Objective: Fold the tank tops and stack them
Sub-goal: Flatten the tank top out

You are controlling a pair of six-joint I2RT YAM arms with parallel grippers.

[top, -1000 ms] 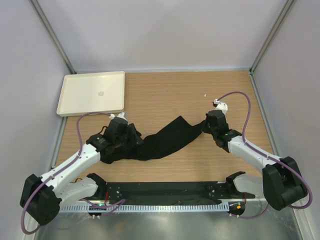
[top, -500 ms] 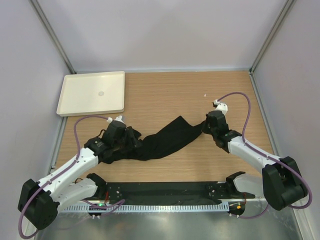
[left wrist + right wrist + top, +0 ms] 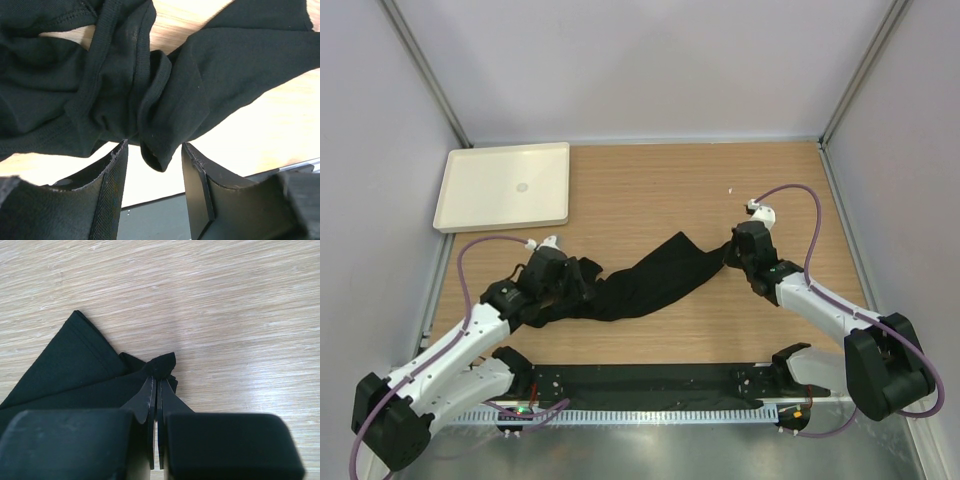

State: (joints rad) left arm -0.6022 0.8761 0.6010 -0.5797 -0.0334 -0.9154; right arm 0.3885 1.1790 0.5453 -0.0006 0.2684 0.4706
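Note:
The black tank top [image 3: 645,283] lies bunched and twisted in a band across the middle of the table, from left to right. My left gripper [image 3: 582,283] is open at its left end; in the left wrist view [image 3: 152,155] a fold of the top [image 3: 155,90] hangs between the fingers without being pinched. My right gripper [image 3: 730,255] is shut on the top's right corner; in the right wrist view the jaws [image 3: 156,382] pinch a tip of the fabric [image 3: 75,365] just above the wood.
A white tray [image 3: 503,186] sits at the back left of the wooden table [image 3: 660,190]. A black strip [image 3: 650,385] runs along the near edge between the arm bases. Grey walls close in the sides and back.
My left arm has drawn back toward the left and near side, still over the bunched left end of the top. The right arm and the top's right end have stayed put.

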